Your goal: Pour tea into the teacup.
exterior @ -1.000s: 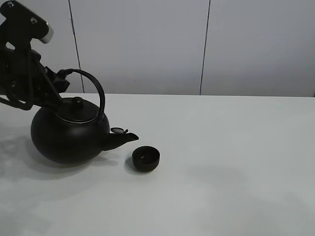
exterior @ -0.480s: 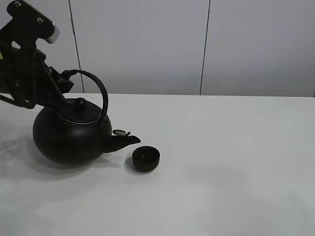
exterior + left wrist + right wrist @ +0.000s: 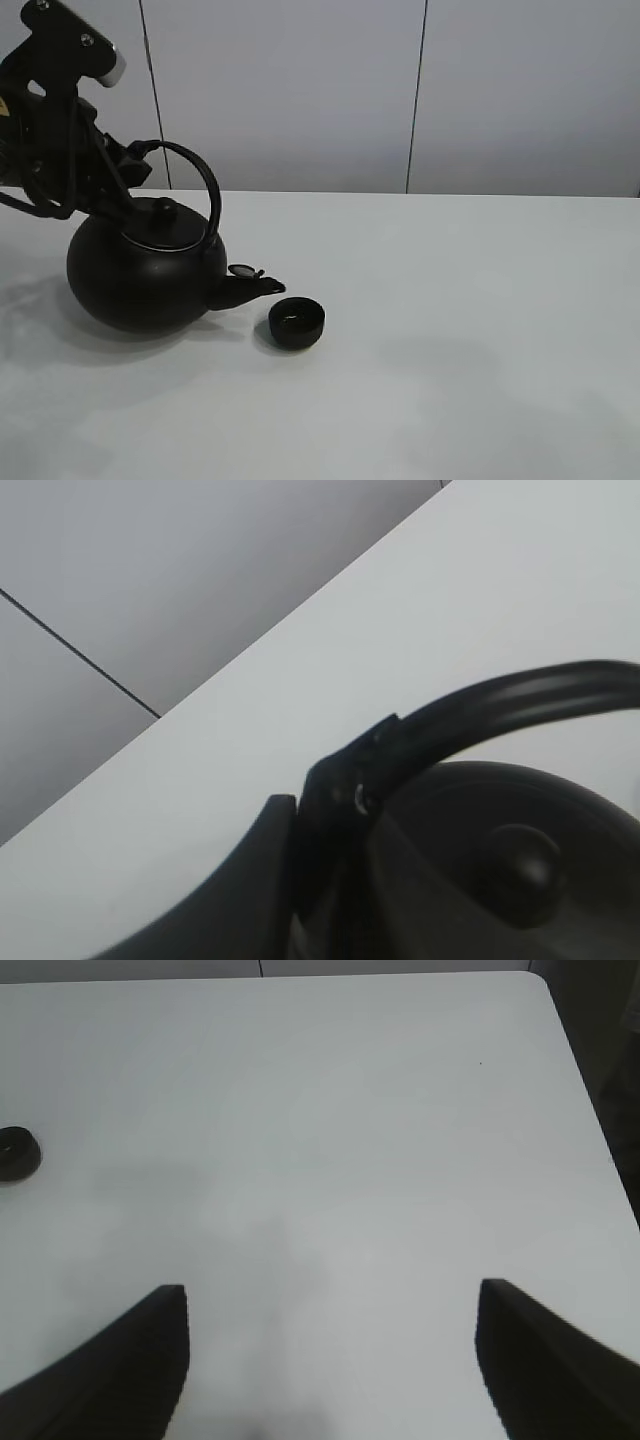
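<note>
The big round black kettle (image 3: 145, 275) is at the left, low over the white table (image 3: 450, 330); I cannot tell whether it touches. Its spout (image 3: 250, 290) points right and ends just left of the teacup (image 3: 296, 323), a small black handleless cup with a pale glint inside. The cup also shows in the right wrist view (image 3: 17, 1153). No tea stream is visible. My left gripper (image 3: 133, 160) is shut on the rear of the kettle's arched handle (image 3: 480, 710). My right gripper (image 3: 330, 1360) is open and empty over bare table, far from the cup.
A grey panelled wall (image 3: 300, 90) runs behind the table. The table's far corner and edge (image 3: 575, 1070) show in the right wrist view, with dark floor beyond.
The kettle has shifted slightly to the right and tips a little more toward its spout than a second ago. The left arm has shifted slightly. The teacup has not moved.
</note>
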Available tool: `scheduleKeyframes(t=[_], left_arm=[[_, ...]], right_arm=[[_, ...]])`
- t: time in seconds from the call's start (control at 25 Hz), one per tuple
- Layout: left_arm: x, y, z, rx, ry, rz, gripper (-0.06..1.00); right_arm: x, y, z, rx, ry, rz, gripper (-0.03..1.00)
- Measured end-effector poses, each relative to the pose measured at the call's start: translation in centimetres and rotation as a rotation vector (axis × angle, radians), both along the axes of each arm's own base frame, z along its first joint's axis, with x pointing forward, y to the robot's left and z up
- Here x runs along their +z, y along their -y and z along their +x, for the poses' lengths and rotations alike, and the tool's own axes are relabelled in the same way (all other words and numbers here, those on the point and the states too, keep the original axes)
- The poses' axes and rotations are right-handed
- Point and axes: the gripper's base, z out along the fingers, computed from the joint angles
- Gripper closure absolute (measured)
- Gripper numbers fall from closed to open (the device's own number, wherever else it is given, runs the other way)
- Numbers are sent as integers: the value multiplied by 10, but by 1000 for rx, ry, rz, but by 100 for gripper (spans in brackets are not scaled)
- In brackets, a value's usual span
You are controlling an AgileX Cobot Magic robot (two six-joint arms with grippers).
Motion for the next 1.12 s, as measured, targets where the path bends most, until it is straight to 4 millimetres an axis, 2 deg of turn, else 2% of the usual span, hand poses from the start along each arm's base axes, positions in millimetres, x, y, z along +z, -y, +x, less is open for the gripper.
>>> scheduleKeyframes(t=[1.12], left_arm=[[0,0,0,4,0,1,83]], right_arm=[[0,0,0,0,1,0,42]])
